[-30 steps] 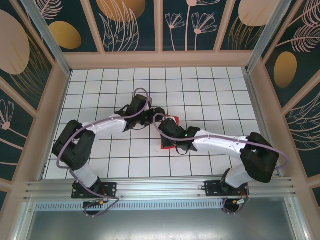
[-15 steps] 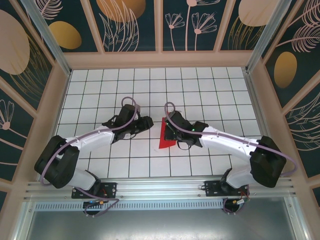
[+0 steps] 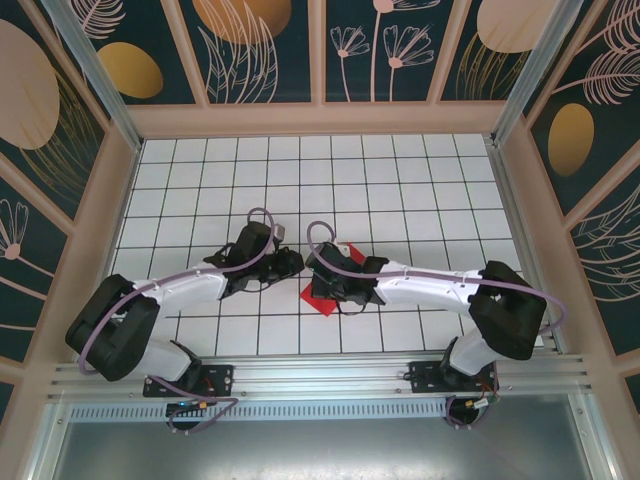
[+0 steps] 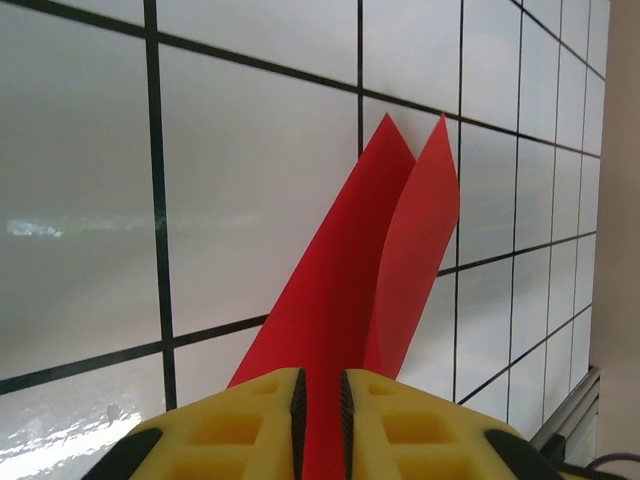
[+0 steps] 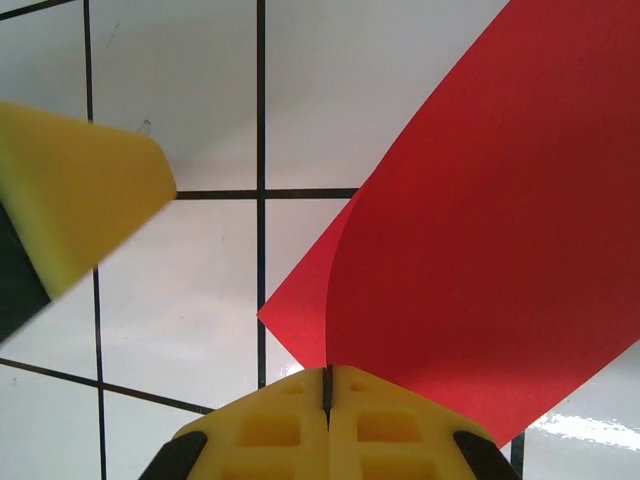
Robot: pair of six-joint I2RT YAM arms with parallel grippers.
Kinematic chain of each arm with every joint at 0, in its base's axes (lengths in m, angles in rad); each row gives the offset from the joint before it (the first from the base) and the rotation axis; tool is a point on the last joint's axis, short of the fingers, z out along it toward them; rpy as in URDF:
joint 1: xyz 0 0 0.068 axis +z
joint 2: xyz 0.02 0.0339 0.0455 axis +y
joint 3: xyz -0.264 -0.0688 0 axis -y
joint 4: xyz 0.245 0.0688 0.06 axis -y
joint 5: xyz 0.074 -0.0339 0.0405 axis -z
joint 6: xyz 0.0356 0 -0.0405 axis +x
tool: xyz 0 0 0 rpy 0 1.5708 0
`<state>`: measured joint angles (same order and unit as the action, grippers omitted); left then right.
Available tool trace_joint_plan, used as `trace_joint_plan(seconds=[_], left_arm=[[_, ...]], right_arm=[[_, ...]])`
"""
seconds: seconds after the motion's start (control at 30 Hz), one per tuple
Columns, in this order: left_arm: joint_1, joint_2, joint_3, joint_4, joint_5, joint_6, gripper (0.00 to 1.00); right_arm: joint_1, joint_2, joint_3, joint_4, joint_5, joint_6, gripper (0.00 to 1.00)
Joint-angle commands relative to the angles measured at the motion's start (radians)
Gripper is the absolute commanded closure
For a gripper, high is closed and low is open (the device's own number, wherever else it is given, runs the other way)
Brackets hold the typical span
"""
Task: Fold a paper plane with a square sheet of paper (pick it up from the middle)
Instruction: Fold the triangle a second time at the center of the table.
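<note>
While the red paper (image 3: pixel 318 298) sits just 6 o'clock of the table's (image 3: pixel 420 190) middle, the left gripper (image 4: pixel 320 385) is still closing on it from 9 o'clock and the right gripper (image 5: pixel 327 378) pinches it from 3 o'clock. Half a second ago the left one stood apart, wider.

Both arms are showing white link shells with black joint housings: left arm (image 3: pixel 190 285), right arm (image 3: pixel 440 285). A lilac cable (image 3: pixel 262 213) is running along each arm from base to wrist. Black bases (image 3: pixel 185 380) are sitting bolted to the metal rail at the near edge of the desk (image 3: pixel 400 180). The left gripper (image 4: pixel 320 378) and right gripper (image 5: pixel 327 375) are presenting yellow jaws with moulded rectangular recesses and black edging.
</note>
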<state>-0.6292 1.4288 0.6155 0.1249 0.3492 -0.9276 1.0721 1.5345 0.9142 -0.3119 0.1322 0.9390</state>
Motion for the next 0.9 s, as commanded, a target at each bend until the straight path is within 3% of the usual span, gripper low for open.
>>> trace_joint_plan(seconds=[0.0,0.3,0.87], left_arm=[[-0.015,0.028,-0.018,0.022,0.052,0.015,0.85],[-0.084,0.071,-0.06,0.019,0.062,0.011,0.97],[-0.106,0.18,-0.074,0.024,0.021,0.039,0.97]], right_arm=[[-0.01,0.002,0.01,0.056,-0.015,0.0,1.0],[-0.032,-0.025,-0.083,0.163,-0.095,0.001,1.0],[-0.072,-0.072,-0.184,0.257,-0.209,-0.056,0.98]])
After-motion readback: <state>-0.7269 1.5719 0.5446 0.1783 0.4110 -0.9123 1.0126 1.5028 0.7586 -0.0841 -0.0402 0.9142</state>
